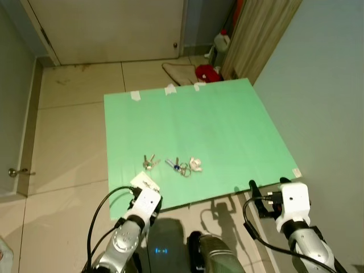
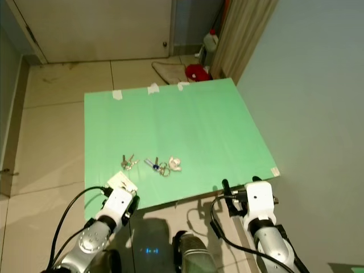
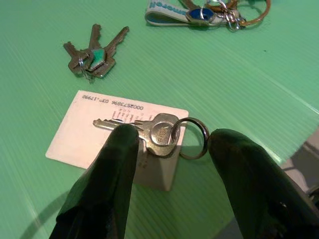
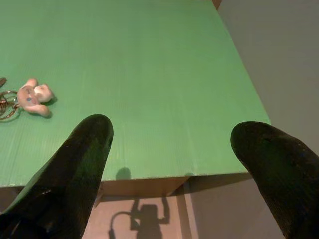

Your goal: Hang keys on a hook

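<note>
A green board (image 1: 193, 125) lies low over the tiled floor. Near its front left edge a single silver key with a ring (image 3: 162, 132) rests on a white card (image 3: 79, 137). My left gripper (image 3: 172, 144) hovers open just over it, one finger above the key's blade and the other past the ring. Farther in lie a bunch of keys with a green tag (image 1: 149, 162) and a blue-strapped key ring (image 1: 177, 166) with a small pink figure (image 1: 195, 165). My right gripper (image 4: 172, 139) is open and holds nothing at the board's front right edge.
Strips of tape fix the board's far edge. Behind it are a cloth (image 1: 179, 73), a red object (image 1: 207, 73), a white bottle (image 1: 222, 42) and a wood-grain panel. A closed door (image 1: 108, 28) stands at the back, a wall (image 1: 330, 85) on the right.
</note>
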### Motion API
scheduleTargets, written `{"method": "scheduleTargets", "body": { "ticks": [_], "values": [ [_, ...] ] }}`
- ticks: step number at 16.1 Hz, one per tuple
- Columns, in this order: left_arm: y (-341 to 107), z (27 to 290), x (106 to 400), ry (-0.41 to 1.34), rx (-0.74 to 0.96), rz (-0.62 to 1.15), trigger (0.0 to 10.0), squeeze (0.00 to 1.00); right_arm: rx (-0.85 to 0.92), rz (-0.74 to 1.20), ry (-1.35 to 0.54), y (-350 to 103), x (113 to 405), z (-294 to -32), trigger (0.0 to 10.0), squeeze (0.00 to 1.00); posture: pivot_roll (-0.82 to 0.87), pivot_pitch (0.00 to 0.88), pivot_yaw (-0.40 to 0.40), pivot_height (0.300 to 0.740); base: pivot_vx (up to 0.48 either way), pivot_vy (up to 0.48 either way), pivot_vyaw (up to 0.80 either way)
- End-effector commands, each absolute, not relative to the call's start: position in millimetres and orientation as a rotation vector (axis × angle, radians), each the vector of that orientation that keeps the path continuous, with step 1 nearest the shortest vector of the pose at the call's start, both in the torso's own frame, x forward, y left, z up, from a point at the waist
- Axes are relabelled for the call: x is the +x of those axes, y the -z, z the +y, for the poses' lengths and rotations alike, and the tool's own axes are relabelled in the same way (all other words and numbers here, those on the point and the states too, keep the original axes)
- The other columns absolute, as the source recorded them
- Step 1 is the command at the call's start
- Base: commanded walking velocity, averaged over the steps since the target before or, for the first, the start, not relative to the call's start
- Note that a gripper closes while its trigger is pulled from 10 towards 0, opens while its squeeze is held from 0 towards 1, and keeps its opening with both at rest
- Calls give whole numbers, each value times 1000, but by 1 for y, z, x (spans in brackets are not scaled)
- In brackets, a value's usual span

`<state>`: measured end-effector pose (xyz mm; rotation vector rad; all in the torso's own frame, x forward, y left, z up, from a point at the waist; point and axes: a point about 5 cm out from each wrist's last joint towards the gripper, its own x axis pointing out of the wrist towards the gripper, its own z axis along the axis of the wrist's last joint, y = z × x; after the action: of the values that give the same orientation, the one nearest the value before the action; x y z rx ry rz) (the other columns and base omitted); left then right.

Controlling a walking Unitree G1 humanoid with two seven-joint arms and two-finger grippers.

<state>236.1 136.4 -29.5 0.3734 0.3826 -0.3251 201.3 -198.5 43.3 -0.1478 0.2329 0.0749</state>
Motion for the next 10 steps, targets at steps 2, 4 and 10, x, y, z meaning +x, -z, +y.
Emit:
{"method": "scheduleTargets", "body": {
  "ticks": [2,4,10],
  "values": [
    [36,134,229,338,359,414,10000,0,-145,246,-58,-43,197,-201,10000,0,-230,215,-84,740,0,0,0],
    [35,131,232,351,367,401,10000,0,-143,251,-55,-43,195,-201,10000,0,-231,218,-82,740,0,0,0],
    [29,124,236,371,402,333,10000,0,-140,259,-54,-41,196,-199,10000,0,-219,219,-78,740,0,0,0]
  ]
}}
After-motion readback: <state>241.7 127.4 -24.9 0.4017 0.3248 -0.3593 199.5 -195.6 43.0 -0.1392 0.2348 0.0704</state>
